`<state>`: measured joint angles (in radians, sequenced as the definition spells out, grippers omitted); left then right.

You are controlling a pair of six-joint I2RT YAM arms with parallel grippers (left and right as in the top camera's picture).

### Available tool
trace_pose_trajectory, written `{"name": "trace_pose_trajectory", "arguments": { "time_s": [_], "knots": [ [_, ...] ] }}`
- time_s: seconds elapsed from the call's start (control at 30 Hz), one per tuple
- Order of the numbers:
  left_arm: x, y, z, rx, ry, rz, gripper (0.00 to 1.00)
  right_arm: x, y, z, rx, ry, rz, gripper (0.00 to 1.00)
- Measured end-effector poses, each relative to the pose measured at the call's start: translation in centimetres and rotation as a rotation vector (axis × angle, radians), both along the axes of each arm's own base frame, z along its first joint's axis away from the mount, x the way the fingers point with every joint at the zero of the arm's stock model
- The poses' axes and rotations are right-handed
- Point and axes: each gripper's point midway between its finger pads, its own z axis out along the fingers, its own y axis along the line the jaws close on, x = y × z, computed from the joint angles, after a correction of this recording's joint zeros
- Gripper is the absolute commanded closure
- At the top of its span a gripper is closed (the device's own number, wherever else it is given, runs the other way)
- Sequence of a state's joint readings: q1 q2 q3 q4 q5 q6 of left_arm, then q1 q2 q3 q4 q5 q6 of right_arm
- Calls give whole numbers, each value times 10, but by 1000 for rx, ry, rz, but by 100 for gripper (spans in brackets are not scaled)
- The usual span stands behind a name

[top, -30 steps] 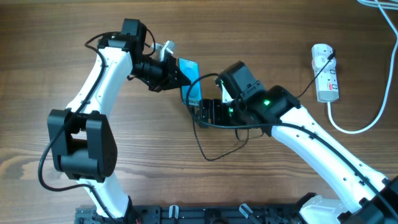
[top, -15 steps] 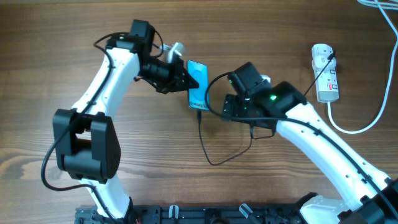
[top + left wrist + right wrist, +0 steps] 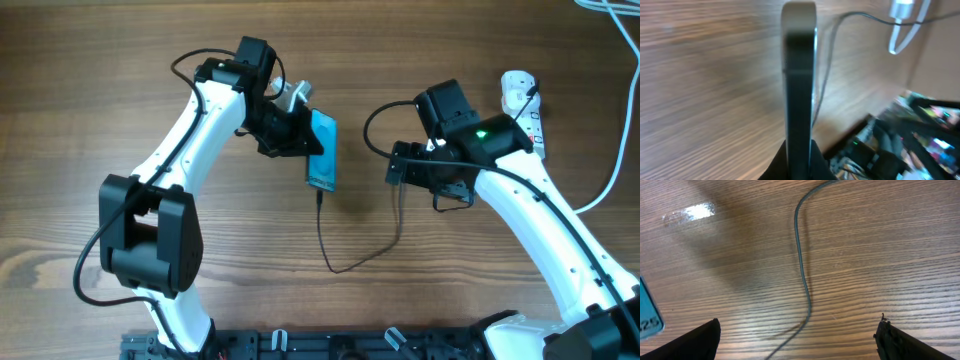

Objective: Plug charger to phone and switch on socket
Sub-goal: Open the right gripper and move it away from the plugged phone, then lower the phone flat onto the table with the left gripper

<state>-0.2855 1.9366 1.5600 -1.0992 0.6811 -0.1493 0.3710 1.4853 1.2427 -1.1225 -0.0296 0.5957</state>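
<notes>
My left gripper (image 3: 292, 135) is shut on the phone (image 3: 322, 151), holding its teal screen tilted above the table; in the left wrist view the phone (image 3: 799, 75) shows edge-on between the jaws. The thin black charger cable (image 3: 345, 255) hangs from the phone's lower end, loops over the table and runs up toward the right arm. My right gripper (image 3: 425, 172) is open and empty above the cable (image 3: 802, 275), to the right of the phone (image 3: 649, 320). The white socket (image 3: 524, 120) lies at the far right with a black plug in it.
A thicker white cord (image 3: 590, 195) curves from the socket along the right edge. Both arm bases stand at the table's front edge. Bare wood lies at the left and front.
My left gripper has carried the phone slightly right and toward the front. My right gripper has pulled away to the right toward the socket; the cable now hangs from the phone.
</notes>
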Motion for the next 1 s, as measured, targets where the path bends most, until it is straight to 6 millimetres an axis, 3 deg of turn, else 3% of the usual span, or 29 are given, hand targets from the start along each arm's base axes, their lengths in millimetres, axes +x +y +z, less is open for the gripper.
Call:
{"name": "trace_pose_trajectory", "arguments": {
  "time_s": [0.17, 0.3, 0.47, 0.83, 1.0],
  "knots": [
    [7, 7, -9, 58, -11, 30, 96, 1, 1, 0, 5, -2, 1, 0],
    [8, 6, -27, 70, 45, 46, 96, 1, 1, -2, 6, -2, 1, 0],
    [9, 0, -46, 45, 94, 45, 95, -8, 0, -20, 8, 31, 3, 0],
    [10, -10, -70, 33, 106, 8, 95, -6, 18, -24, 103, 28, 23, 0],
    [13, -19, -70, 17, 50, -40, 95, -6, 18, -24, 107, 29, 24, 0]
  ]
}}
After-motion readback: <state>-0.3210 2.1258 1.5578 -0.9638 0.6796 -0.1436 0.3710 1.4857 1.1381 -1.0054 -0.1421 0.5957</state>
